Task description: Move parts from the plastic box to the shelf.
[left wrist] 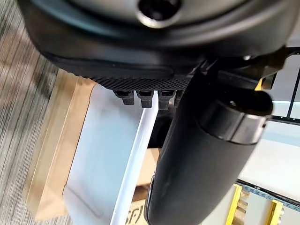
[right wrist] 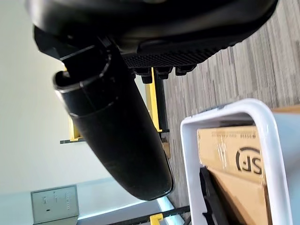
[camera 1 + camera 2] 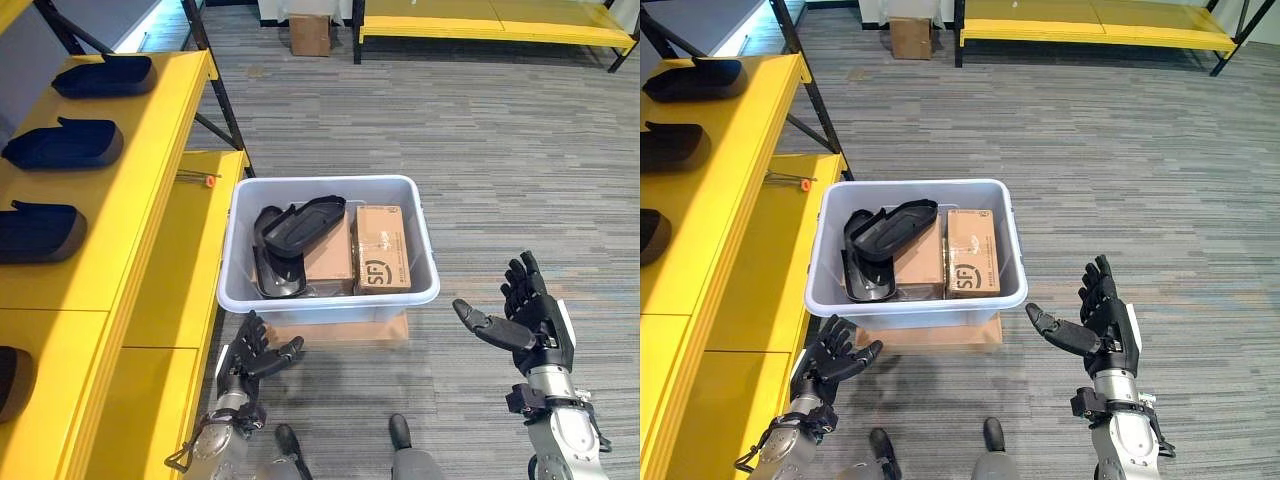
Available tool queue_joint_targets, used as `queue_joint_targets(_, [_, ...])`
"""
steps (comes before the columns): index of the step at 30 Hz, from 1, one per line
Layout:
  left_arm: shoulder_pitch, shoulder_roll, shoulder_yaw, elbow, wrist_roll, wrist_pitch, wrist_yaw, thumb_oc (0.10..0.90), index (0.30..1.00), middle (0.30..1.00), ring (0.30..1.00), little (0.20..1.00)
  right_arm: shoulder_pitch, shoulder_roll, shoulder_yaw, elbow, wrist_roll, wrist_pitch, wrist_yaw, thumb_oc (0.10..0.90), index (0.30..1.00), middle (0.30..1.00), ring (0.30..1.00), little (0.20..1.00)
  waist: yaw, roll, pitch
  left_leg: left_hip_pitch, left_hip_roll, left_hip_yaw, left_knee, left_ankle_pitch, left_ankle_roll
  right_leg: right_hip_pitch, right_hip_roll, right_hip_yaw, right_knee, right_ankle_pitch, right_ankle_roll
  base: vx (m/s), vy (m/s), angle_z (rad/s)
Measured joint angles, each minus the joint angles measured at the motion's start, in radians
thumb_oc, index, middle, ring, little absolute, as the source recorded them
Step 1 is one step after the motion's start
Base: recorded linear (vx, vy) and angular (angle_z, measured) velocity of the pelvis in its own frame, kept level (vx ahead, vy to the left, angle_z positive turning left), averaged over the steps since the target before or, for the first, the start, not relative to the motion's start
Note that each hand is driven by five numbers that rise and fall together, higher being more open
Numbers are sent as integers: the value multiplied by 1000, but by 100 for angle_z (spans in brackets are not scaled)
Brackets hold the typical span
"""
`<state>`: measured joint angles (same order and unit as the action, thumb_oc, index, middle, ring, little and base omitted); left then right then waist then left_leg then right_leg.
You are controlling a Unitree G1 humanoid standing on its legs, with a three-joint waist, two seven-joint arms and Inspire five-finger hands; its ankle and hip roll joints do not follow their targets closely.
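Left eye view: left hand (image 3: 252,352) and right hand (image 3: 530,318) hover spread and empty, just short of the box (image 3: 327,300), one at each near corner. The pale, smooth plastic box sits on flat cardboard (image 3: 340,330), holding curved black parts (image 3: 300,224) and cartons (image 3: 382,248). More parts (image 3: 62,146) lie on the yellow shelf (image 3: 140,180) to the left.

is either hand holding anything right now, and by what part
Nothing is held. The left hand and right hand are both open and empty, one at each side of the plastic box; the black parts lie inside it.
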<state>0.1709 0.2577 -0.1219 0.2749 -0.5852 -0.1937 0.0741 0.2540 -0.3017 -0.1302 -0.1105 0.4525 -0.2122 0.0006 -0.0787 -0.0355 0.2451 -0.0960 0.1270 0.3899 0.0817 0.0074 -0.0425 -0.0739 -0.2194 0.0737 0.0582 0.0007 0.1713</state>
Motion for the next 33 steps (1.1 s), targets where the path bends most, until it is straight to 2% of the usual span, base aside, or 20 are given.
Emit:
queue_joint_targets(2, [-13,0,0,1,1,3,0,900,1000,1000,1000,1000,0,-1,-1,0,0,0,0,900,1000,1000,1000,1000,-4,11,-2,-16,-9,-9,-2,-3,11,-73,0,12,116,0,1,15,205,9])
queue_joint_targets(4, [-30,11,-1,2,3,4,1,900,1000,1000,1000,1000,2,3,6,-1,0,0,2,900,1000,1000,1000,1000,-27,12,-1,-24,-31,-10,-3,-5,39,-188,-16,33,325,13,10,57,212,19])
queue_joint_targets(5, [-29,16,0,1,4,4,2,900,1000,1000,1000,1000,5,3,10,-1,0,0,2,900,1000,1000,1000,1000,-28,13,-1,-19,-39,-6,-4,-5,48,-203,-21,25,350,29,3,113,158,-29])
queue_joint_targets(6, [-17,44,0,5,4,5,6,900,1000,1000,1000,1000,8,6,38,-2,0,0,0,900,1000,1000,1000,1000,-28,21,4,32,-78,31,-63,-4,85,-259,-76,-62,420,92,-5,301,77,-49])
queue_joint_targets(7, [-15,43,2,6,5,5,10,900,1000,1000,1000,1000,18,7,41,-1,0,0,1,900,1000,1000,1000,1000,-27,35,6,58,-92,40,-102,5,94,-266,-96,-120,405,56,-7,294,36,-61])
queue_joint_targets(8, [-11,39,7,9,4,2,10,900,1000,1000,1000,1000,15,4,50,-1,0,1,0,900,1000,1000,1000,1000,-23,44,8,69,-95,47,-125,4,93,-266,-103,-183,315,25,7,284,-18,-42])
queue_joint_targets(9, [-9,35,12,15,4,2,10,900,1000,1000,1000,1000,10,4,51,-3,-1,1,5,900,1000,1000,1000,1000,-19,52,7,64,-96,59,-133,5,92,-256,-108,-272,151,21,25,100,-42,-38])
queue_joint_targets(10, [-9,38,15,21,6,3,10,900,1000,1000,1000,1000,8,5,52,-4,0,1,4,900,1000,1000,1000,1000,-20,48,9,61,-102,74,-133,18,89,-247,-104,-286,59,37,20,107,-68,-13])
queue_joint_targets(12, [5,37,20,30,6,4,10,900,1000,1000,1000,1000,29,5,60,1,0,4,-1,900,1000,1000,1000,1000,-27,25,9,82,-116,71,-145,21,74,-219,-108,-289,-24,78,18,35,-96,15])
queue_joint_targets(14, [24,29,23,27,5,4,9,900,1000,1000,1000,1000,56,5,63,1,0,5,3,900,1000,1000,1000,1000,-27,6,3,103,-115,55,-140,31,61,-166,-90,-284,-13,109,8,58,-99,27])
queue_joint_targets(15, [57,31,23,5,5,4,5,900,1000,1000,1000,1000,71,4,65,1,0,5,5,900,1000,1000,1000,1000,-22,-13,-7,117,-114,40,-142,30,37,-107,-70,-277,-39,174,-17,72,-103,27])
queue_joint_targets(16, [73,26,22,-4,5,5,4,900,1000,1000,1000,1000,62,-9,65,1,0,8,6,900,1000,1000,1000,1000,-19,2,-9,116,-93,40,-142,32,24,-97,-46,-288,-55,189,-40,48,-81,13])
queue_joint_targets(19, [84,11,15,-14,5,10,-1,900,1000,1000,1000,1000,23,-29,47,0,0,8,8,900,1000,1000,1000,1000,-17,40,-13,118,-40,39,-153,46,1,-88,12,-302,-73,182,-69,66,-105,-7])
queue_joint_targets(22, [70,-9,4,-14,5,16,-12,900,1000,1000,1000,1000,5,-30,34,2,0,8,9,900,1000,1000,1000,1000,-24,50,-12,152,-6,27,-157,53,-11,-41,48,-318,-88,164,-85,40,-105,4])
queue_joint_targets(27, [45,-9,1,-20,4,17,-22,900,1000,1000,1000,1000,22,-37,30,0,1,8,13,900,1000,1000,1000,1000,-28,76,-20,156,20,24,-152,47,-29,-39,71,-322,-82,144,-90,33,-131,-3])
queue_joint_targets(31, [45,-9,7,-21,1,18,-18,900,1000,1000,1000,1000,29,-48,33,2,1,16,14,900,1000,1000,1000,1000,-28,97,-21,147,49,43,-101,22,-39,-65,86,-300,-31,116,-109,13,-164,-17])
queue_joint_targets(32, [46,-12,7,-21,0,18,-19,900,1000,1000,1000,1000,29,-55,33,3,1,17,14,900,1000,1000,1000,1000,-28,108,-20,144,64,42,-90,18,-50,-71,96,-306,-9,102,-118,18,-293,-8])
queue_joint_targets(33, [51,-11,8,-20,0,18,-18,900,1000,1000,1000,1000,32,-63,35,5,1,18,15,900,1000,1000,1000,1000,-24,113,-19,131,83,43,-45,4,-65,-103,104,-303,70,52,-128,2,-210,-4])
